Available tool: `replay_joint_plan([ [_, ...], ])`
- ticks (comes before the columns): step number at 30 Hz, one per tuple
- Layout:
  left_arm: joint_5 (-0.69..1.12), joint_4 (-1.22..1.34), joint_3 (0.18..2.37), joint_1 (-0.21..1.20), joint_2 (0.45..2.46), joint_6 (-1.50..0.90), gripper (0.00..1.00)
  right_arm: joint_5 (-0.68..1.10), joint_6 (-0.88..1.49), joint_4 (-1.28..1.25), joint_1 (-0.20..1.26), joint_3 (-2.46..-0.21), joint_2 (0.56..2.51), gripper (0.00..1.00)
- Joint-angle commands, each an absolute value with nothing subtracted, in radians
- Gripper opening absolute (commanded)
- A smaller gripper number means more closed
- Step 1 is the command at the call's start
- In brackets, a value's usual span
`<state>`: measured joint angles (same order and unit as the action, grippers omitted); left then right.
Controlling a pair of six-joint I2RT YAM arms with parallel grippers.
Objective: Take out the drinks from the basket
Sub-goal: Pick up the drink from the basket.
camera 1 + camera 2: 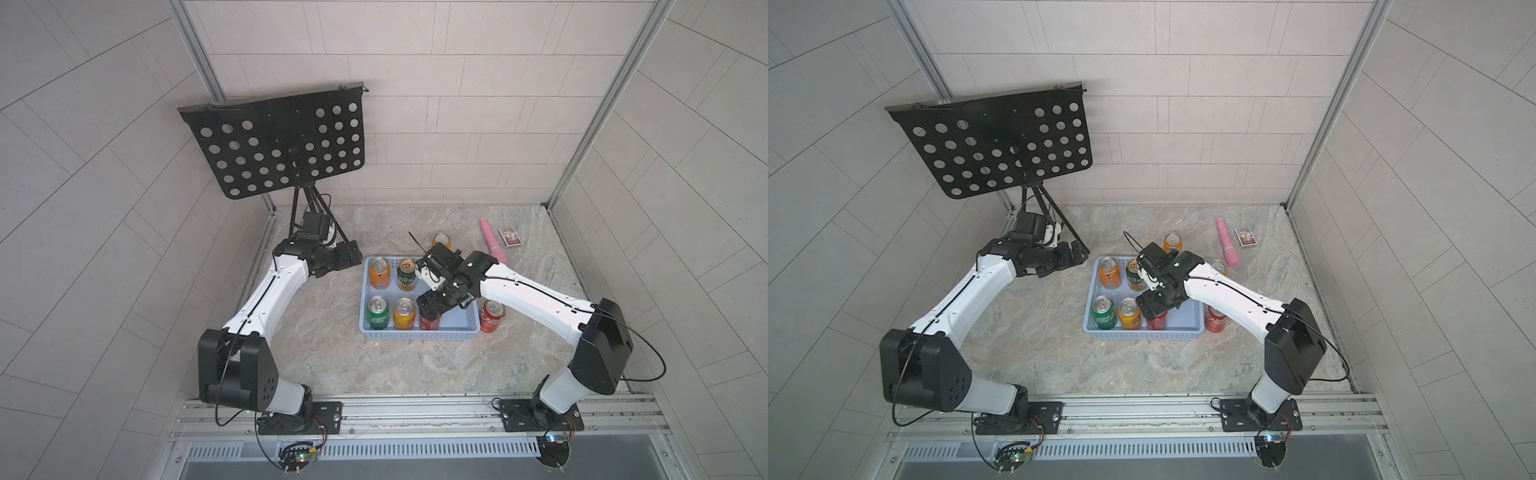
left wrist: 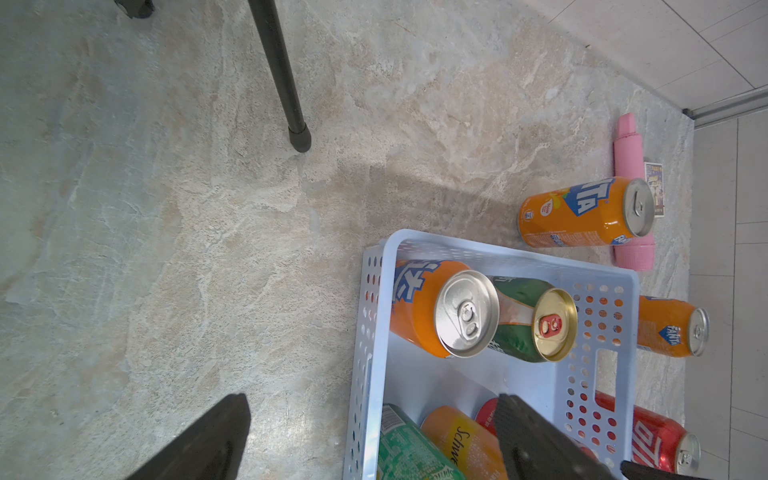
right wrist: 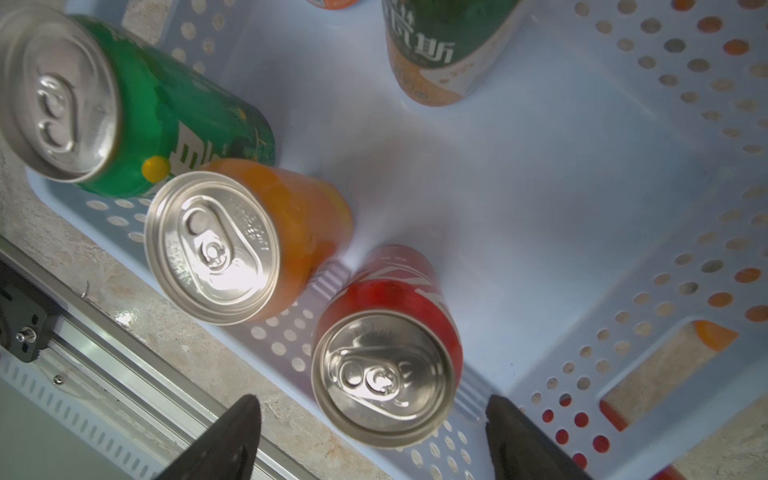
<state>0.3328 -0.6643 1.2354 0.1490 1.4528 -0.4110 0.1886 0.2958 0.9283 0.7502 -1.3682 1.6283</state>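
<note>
In both top views the basket (image 1: 419, 334) sits in the middle of the counter (image 1: 332, 365). A red can (image 1: 430, 323) stands straight up inside it, by the near wall, just right of a yellow-orange can (image 1: 404, 313). The right claw (image 1: 430, 309) hangs right over the red can and points down, so the can lies straight below it. The left claw (image 1: 351, 258) is by the far left corner of the basket, well apart from the red can, so the right arm is the nearer one. In the left wrist view the left claw (image 2: 372, 401) is spread wide with nothing in it, and only a bit of the red can (image 2: 486, 411) peeks out beside one finger. In the right wrist view the silver top of the red can (image 3: 386, 349) faces the camera, so the can is upright and its long way runs up and down. The right claw (image 3: 372, 399) is spread wide too, with one finger on each side of the can top, and neither finger touches it. I think the next move is to go straight down, squeeze the can's round sides, and lift it over the wall of the basket (image 3: 685, 124).
</note>
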Motion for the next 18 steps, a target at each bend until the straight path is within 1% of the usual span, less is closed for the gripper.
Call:
replay_joint_plan([
  [1, 0.333, -0.687, 1.235, 0.147, 1.441, -0.400, 1.00, 0.153, 0.297, 0.941, 0.758, -1.367, 1.654, 0.88],
  [13, 0.339, -0.686, 1.237, 0.147, 1.439, -0.400, 1.00, 0.120, 0.299, 0.912, 0.769, -1.363, 1.731, 0.87],
  [16, 0.339, -0.686, 1.235, 0.147, 1.439, -0.400, 1.00, 0.118, 0.302, 0.893, 0.770, -1.355, 1.746, 0.85],
  [18, 0.339, -0.684, 1.234, 0.147, 1.441, -0.400, 1.00, 0.121, 0.307, 0.877, 0.769, -1.348, 1.754, 0.82],
])
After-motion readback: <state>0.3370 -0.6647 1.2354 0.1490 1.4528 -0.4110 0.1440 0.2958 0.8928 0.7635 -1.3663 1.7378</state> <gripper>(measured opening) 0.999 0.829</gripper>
